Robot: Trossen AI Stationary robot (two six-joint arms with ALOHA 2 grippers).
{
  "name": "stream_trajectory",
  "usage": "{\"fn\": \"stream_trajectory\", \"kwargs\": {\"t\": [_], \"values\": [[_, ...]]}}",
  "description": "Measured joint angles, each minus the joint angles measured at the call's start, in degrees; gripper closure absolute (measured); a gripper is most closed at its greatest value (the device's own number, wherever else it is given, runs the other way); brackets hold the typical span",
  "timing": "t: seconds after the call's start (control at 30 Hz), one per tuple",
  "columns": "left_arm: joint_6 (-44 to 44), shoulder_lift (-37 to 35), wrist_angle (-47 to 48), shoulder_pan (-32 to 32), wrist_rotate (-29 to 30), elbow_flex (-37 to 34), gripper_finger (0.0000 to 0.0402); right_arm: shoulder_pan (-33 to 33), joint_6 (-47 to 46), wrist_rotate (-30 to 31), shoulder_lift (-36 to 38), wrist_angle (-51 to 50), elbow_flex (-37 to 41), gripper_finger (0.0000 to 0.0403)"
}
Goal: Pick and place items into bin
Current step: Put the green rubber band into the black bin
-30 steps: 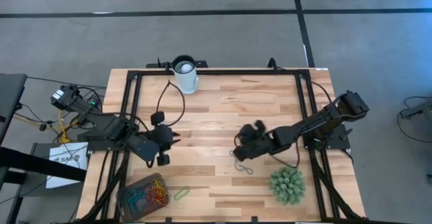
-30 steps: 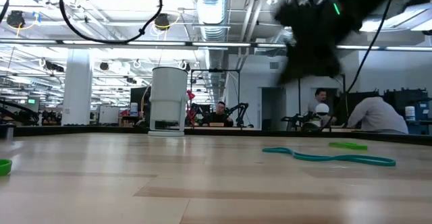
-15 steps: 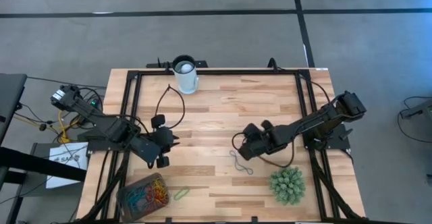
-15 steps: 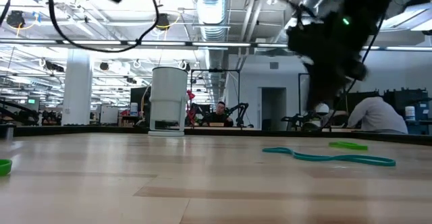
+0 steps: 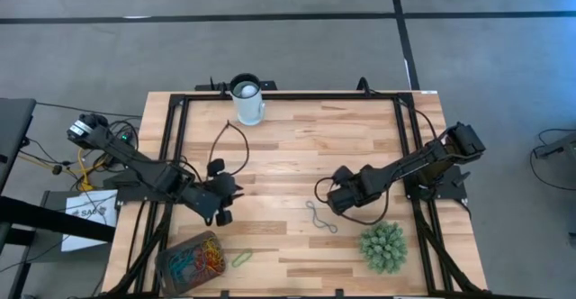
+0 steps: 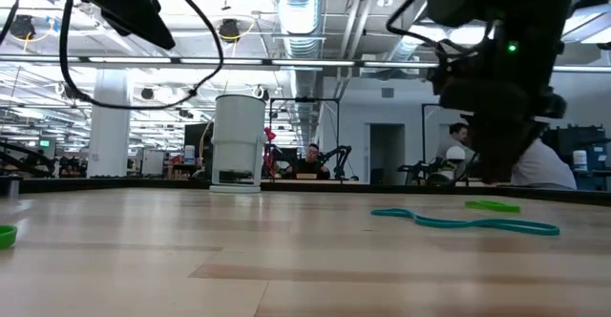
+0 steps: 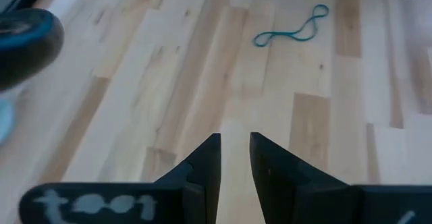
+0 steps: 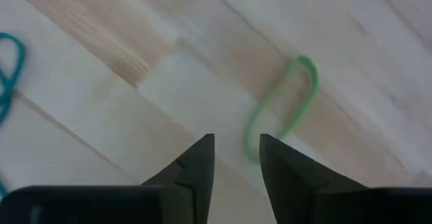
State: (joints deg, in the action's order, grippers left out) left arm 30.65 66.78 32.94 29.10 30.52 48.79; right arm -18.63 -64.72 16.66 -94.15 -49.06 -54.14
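Lying loose on the worktop [image 5: 288, 155] are three bands: a teal one [image 5: 320, 216] mid-worktop, a green one under the right gripper and a green one [image 5: 241, 258] by the bin [image 5: 191, 263], which sits packed with bands at the near left corner. Right gripper [image 8: 236, 158] hovers with fingers slightly parted and empty; left gripper [image 7: 235, 158] likewise, narrow gap, holding nothing.

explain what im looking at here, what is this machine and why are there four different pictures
It is a robot with two dark arms at a wooden table, each ending in a two-finger gripper. One picture looks straight down from above. One looks level across the tabletop. Two come from cameras on the wrists, looking past each arm's own fingers. On the table are a white cup, a spiky green ball, a teal band, a green band and a bin holding coloured bands. A second green band lies just ahead of the right gripper. The left gripper hangs over bare wood. Both are open and hold nothing.
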Motion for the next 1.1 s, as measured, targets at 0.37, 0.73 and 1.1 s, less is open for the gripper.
{"fn": "stream_trajectory", "kwargs": {"t": [0.37, 0.73, 1.1], "values": [[-0.12, 0.0, -5.51, 0.02, 0.81, -2.45, 0.0332, 0.02, -3.38, -0.32, 0.0, 10.36, 5.82, 0.0278], [-0.21, 0.0, -5.58, 0.02, 0.59, -2.45, 0.0332, 0.02, -3.35, -0.12, 0.02, 10.22, 7.4, 0.0284], [-0.12, 0.0, -5.53, 0.02, 0.62, -2.45, 0.0332, -0.02, -4.14, 0.37, 0.3, 12.31, 9.13, 0.0314]]}}
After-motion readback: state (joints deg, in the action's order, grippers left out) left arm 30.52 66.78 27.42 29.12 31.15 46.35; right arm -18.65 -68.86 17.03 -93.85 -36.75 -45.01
